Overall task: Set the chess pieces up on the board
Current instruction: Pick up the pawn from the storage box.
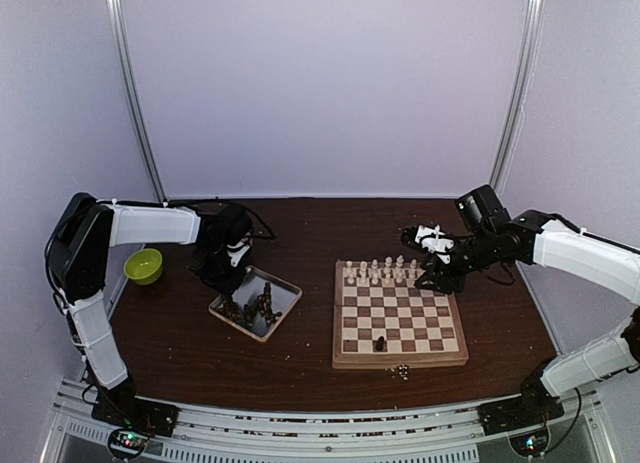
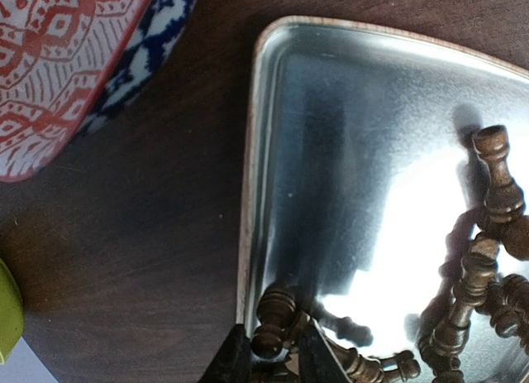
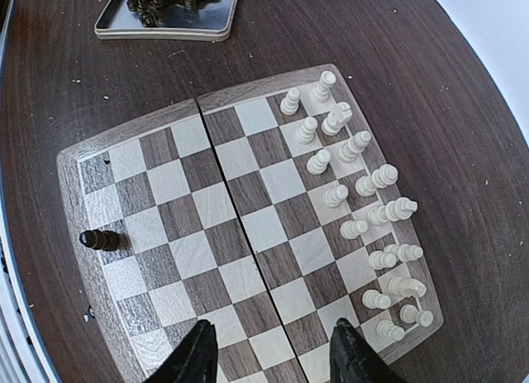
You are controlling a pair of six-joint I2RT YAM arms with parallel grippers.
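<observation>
**Dark brown wooden table** [image 1: 180, 333]: it is carrying everything we are listing.

**Square wooden chessboard, light and dark checks, pale rim** [image 1: 400, 361]: it is lying toward the table's near right. Two rows of small cream turned chess pieces [image 1: 380, 273] are standing along its far edge. A lone dark brown piece [image 1: 380, 344] is standing by its near edge.

**Square silver metal tray** [image 1: 285, 308]: it is sitting just left of the board and holding the heap of dark brown turned pieces [image 1: 255, 305].

**Right gripper** [image 3: 273, 358]: it is hanging over the board with its jaws apart and empty.

**Left gripper** [image 2: 273, 354]: it is hanging at the tray's edge, jaws narrow on either side of one dark tray piece [image 2: 273, 321]. We cannot tell whether the pads are pressing it.

**Step, as we are judging it:** picking that piece out. We are advising a square pinch and a straight lift, so that the neighbours leaning on it are not dragged along.

**Views:**
- Only the left wrist camera is showing the flanked piece, and a red, white and blue patterned fabric [image 2: 58, 69] past the tray's corner.
- Only the top camera is showing the whole lime-green bowl [image 1: 143, 266] at the table's left edge.
- The right wrist camera is showing the cream pieces one by one.
</observation>
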